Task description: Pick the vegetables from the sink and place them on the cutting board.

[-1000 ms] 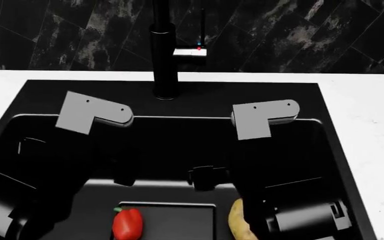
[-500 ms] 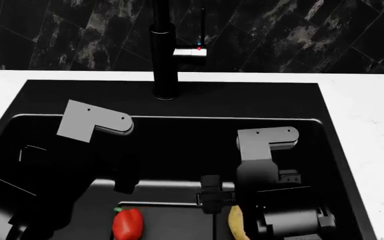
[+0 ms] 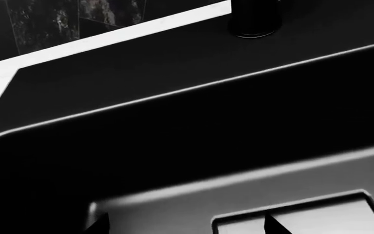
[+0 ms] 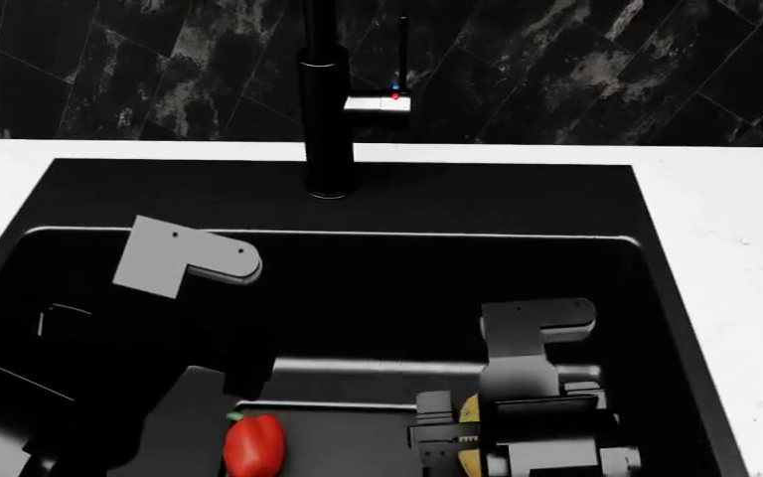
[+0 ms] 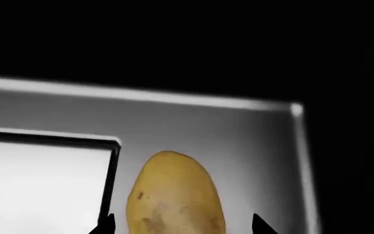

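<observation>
R gripper (image 5: 181, 225) is low in the sink (image 4: 355, 199), right over the potato (image 5: 174, 192). R wrist cam: two dark fingertips (image 5: 106, 225) show at the frame edge, one each side of the potato's near end, small gaps both sides, so jaws are spread wider than the potato and not touching it. Nothing held. Head cam: R arm (image 4: 536, 397) covers most of the potato, only a yellow sliver (image 4: 468, 437) shows beside the gripper body (image 4: 451, 437).

Potato lies on the sink floor, near the R wall, just beside the edge of a raised rectangular panel (image 5: 37, 185) on the floor; looks close to or touching that edge, can't tell which. Tan-yellow w/ brown specks.

Red bell pepper (image 4: 253, 445) w/ green stem sits on the sink floor towards the L side, well apart from the potato, at the far-L corner of the same panel. Not touched by either gripper.

L gripper (image 3: 185, 226): L wrist cam shows only two dark tips (image 3: 272, 225) at the frame edge, apart from each other, nothing between them, so spread and empty. It looks over the sink floor and back wall; faucet (image 4: 326, 99) base is at the far rim. L arm (image 4: 176, 256) is over the L half of the sink in head cam, gripper itself lost in the dark there.

White countertop (image 4: 739, 219) surrounds the sink. Cutting board not in any view.
</observation>
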### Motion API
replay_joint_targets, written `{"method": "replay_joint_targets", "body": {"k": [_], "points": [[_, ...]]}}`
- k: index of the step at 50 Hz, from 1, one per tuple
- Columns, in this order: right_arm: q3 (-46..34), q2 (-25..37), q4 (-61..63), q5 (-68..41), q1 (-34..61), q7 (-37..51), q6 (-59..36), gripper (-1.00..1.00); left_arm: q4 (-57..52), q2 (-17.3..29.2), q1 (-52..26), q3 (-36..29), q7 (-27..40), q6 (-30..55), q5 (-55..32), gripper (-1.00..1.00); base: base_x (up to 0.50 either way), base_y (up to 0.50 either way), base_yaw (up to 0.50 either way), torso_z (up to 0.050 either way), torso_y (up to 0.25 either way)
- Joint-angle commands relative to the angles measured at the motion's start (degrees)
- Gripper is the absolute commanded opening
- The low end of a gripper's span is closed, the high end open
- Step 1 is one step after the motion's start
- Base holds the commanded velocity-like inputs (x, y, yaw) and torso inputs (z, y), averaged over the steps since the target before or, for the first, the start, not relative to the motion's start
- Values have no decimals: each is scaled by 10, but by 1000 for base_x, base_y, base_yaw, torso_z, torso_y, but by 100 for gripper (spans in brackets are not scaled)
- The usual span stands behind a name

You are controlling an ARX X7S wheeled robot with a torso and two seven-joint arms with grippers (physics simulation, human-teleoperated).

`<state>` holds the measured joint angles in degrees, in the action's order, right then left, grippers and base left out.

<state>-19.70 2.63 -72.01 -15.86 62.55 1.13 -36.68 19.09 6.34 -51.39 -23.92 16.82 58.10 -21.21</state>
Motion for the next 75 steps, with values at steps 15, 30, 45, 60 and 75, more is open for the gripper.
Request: {"method": "replay_joint_targets", "body": {"k": [15,30,45,60,75], "points": [[85,-16,-30,143,-16,-91,-13,100,24,-1,2,-8,-10,-30,-6,100,0,0,0,0,0],[86,-6,-30,156,-14,-99,-28,100,68,-6,-1,-19,-17,-59,-4,100,0,0,0,0,0],[71,-3,-30,158,4,-74,-6,-100,81,-2,1,-26,-20,-73,-6,100,0,0,0,0,0],[45,-17,-30,162,60,-70,53,-100,73,-11,-4,-29,-11,-70,-15,100,0,0,0,0,0],[31,20,523,128,-74,-85,-294,-100,69,-13,-4,-29,-7,-68,-26,100,0,0,0,0,0]]}}
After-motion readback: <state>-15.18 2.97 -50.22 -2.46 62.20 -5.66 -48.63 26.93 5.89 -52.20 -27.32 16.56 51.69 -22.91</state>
